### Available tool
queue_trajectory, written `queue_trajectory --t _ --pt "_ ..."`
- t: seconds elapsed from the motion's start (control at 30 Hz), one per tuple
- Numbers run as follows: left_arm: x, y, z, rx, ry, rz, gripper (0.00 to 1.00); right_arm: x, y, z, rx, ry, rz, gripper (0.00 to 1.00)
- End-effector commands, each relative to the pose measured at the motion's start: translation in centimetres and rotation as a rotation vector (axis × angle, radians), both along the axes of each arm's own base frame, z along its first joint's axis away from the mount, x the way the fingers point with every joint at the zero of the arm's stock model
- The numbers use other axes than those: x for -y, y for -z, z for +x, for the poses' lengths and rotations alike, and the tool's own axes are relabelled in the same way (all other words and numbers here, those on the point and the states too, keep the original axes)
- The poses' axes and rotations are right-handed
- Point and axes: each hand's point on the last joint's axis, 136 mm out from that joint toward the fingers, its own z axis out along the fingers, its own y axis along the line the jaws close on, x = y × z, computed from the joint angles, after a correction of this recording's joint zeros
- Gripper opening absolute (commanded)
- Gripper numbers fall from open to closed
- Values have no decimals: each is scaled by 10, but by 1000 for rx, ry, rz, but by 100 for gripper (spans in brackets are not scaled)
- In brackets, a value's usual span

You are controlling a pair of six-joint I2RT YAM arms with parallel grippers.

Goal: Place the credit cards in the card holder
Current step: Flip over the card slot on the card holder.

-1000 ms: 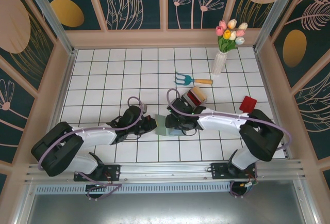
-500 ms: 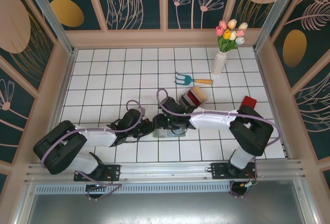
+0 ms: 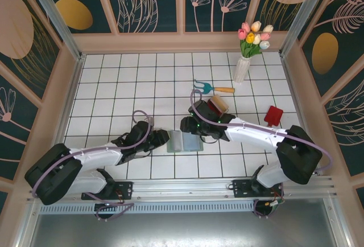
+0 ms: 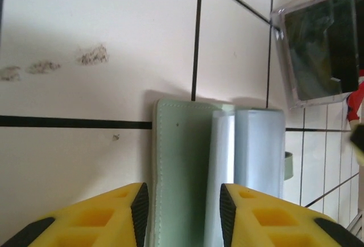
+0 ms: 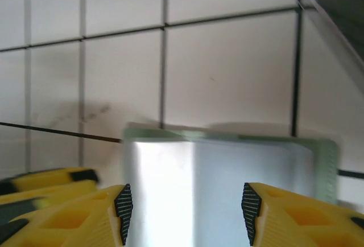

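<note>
Left claw (image 4: pixel 183 197) wider (card holder (image 4: pixel 182 139) between)

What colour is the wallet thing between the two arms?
The card holder is sage green outside and pale grey-blue inside, clearest in the left wrist view.

One card holder (image 3: pixel 181 143), one tray (image 4: pixel 283 59), one vase (image 3: pixel 241 69), one rake (image 3: pixel 211 87).

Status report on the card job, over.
Left gripper open, right gripper open, both low over holder. Holder open on tiles, no card seen inside. Cards in tray beyond it. Nothing blocking seen.
</note>
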Motion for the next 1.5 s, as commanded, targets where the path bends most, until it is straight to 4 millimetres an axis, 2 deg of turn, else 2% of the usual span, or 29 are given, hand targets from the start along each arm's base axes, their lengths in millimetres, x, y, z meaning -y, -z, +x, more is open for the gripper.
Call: queue_trajectory --t 0.0,0.13,0.3,0.5,0.63,0.73,0.9,1.03,1.13,1.23,1.27,1.33,1.4,1.47 --pt "-11 4 -2 12 -19 48 41 8 22 -13 -72 3 -39 57" --pt "-3 4 -2 9 13 40 39 7 40 -22 -110 0 -70 56" --pt "3 17 -5 -29 45 46 33 6 57 -27 -147 -3 -117 56" --pt "13 27 -8 -62 84 28 24 -3 63 -28 -159 -20 -167 57" --pt "15 30 -9 -69 97 30 16 -37 51 -30 -146 -113 -36 57" --pt "16 32 -9 -73 100 28 12 -53 37 -26 -122 -139 33 56" --pt "16 31 -10 -71 98 22 8 -71 10 -21 -81 -177 130 56" --pt "17 31 -9 -69 98 20 8 -84 -1 -20 -77 -203 183 55" --pt "16 32 -9 -72 98 21 8 -70 -9 -11 -22 -147 119 54" --pt "15 32 -9 -70 91 23 8 -37 -6 -3 5 -63 -8 55" --pt "15 32 -9 -69 91 24 8 -21 -1 -1 7 -17 -74 56" --pt "14 32 -10 -69 94 26 7 5 9 -5 -7 29 -158 57" --pt "15 31 -10 -65 93 21 7 14 18 -12 -47 33 -151 58" --pt "15 30 -10 -63 96 17 6 15 25 -19 -80 24 -137 58"
